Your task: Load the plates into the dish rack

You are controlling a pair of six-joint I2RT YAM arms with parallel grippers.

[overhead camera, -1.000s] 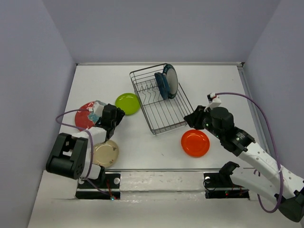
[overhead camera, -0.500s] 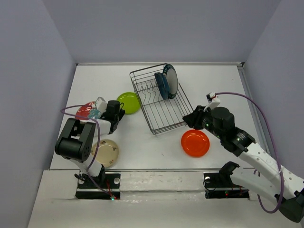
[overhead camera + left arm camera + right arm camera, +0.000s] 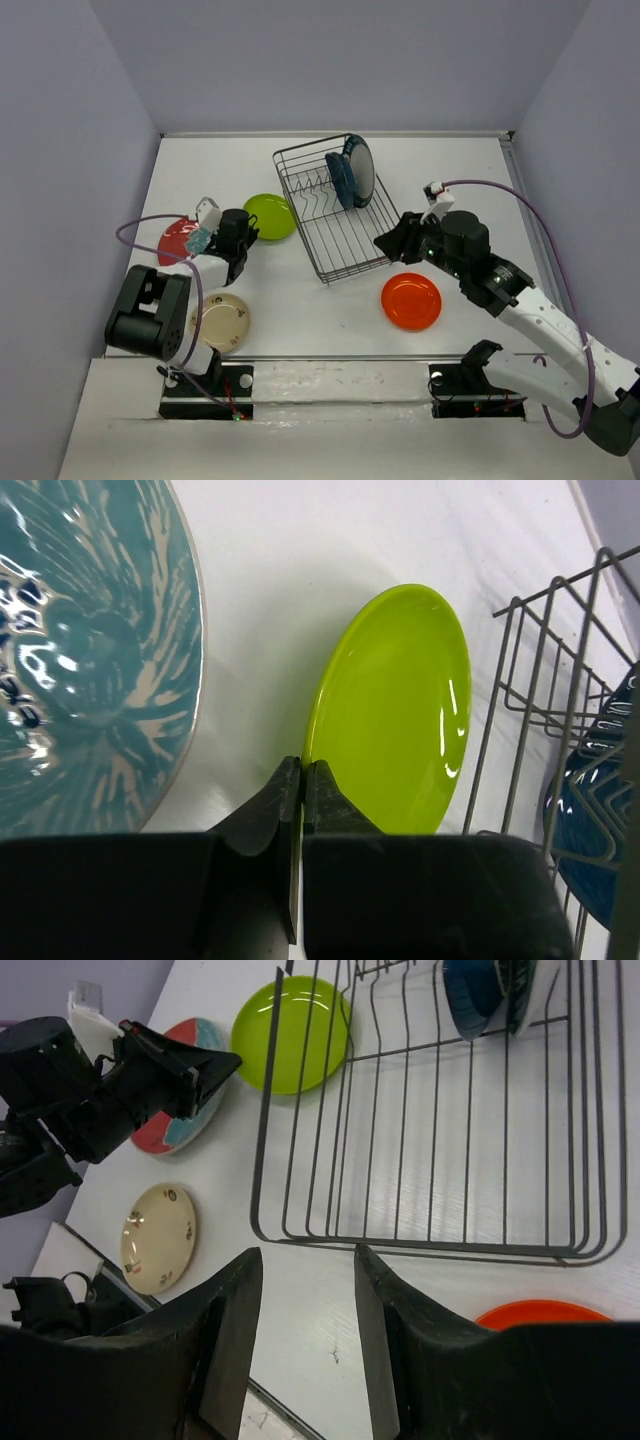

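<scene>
Just ahead of the left claw [image 3: 302,766], to its far right, lay the lime plate [image 3: 400,710], flat and just left of the rack [image 3: 345,240]; that claw was closed on the plate (tips at the rim). The right claw [image 3: 307,1255] gaped, farther off.

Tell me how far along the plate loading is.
Two of six are done: the blue plate and the white plate stand in the rack. One is held: the left tool is shut at the rim of the green plate, the right tool hangs open near the rack. Still to load: green plate, red-and-teal plate, cream plate, orange plate.
</scene>
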